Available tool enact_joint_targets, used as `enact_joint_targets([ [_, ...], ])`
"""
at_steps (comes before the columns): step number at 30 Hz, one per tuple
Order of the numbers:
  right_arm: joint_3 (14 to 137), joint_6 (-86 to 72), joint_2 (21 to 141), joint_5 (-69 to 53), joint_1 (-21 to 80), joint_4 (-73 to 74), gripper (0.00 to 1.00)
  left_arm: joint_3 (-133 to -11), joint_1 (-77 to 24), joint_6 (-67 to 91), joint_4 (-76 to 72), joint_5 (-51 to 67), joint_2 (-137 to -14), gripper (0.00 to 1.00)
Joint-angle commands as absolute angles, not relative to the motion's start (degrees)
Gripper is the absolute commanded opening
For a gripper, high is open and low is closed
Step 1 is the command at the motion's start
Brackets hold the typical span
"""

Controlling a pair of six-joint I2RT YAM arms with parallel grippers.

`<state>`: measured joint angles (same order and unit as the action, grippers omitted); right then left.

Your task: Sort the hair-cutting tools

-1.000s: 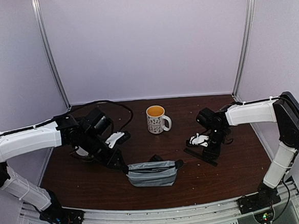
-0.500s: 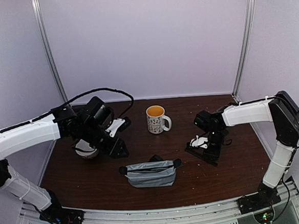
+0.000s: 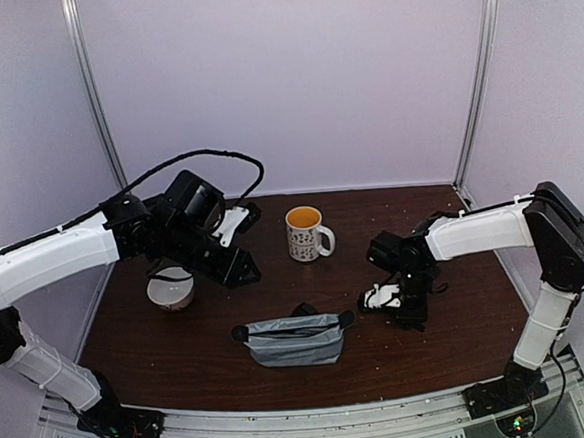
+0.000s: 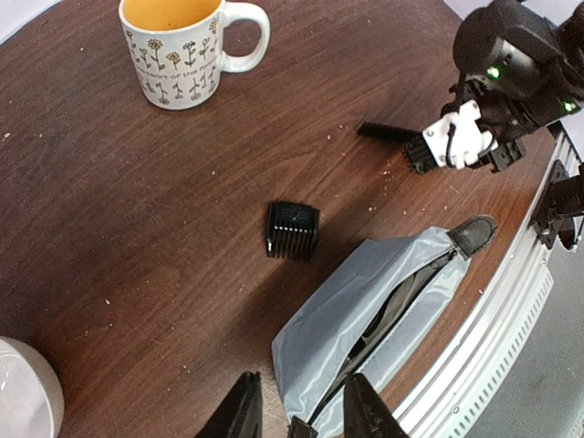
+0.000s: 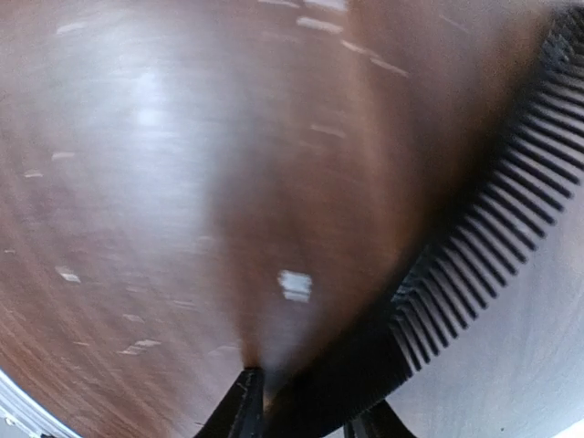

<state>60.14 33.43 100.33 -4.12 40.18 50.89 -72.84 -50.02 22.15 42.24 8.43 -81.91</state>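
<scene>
- A black comb [image 5: 474,255] is held low over the tabletop [image 3: 461,337] on the right side, its teeth fanning away in the right wrist view.
- The right pincer [image 5: 306,411] has hold of it, its two fingers narrowed against either side of the comb's spine, which fills the gap between them. One end of the comb sticks out beside the pincer in the left wrist view.
- A small black block [image 4: 293,229] with a ribbed top sits by itself near the middle of the tabletop, just behind the grey pouch [image 4: 338,310] and apart from it.
- The pouch lies at the near edge with its zip open. What is inside is too dark to make out.
- The left pincer [image 4: 297,411] hangs above the tabletop over the pouch's left end. Its fingers are parted and hold nothing.
- A patterned mug [image 4: 178,55] with a yellow inside stands upright towards the back, well apart from the block.
- A white bowl [image 3: 170,293] sits on the left side, under the left arm.
</scene>
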Motion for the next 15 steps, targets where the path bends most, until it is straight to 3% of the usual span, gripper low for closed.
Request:
enact_joint_targets([
  [1,55.47,38.12,101.13,-6.09,46.13,51.34,0.29,-74.69,-49.92,21.06,38.62,7.13,-82.97,0.34],
  [15,54.37,35.59,98.69,0.43,46.64,48.17,0.03,-72.19,-49.88,20.70,37.19,6.86,-82.00,0.34],
])
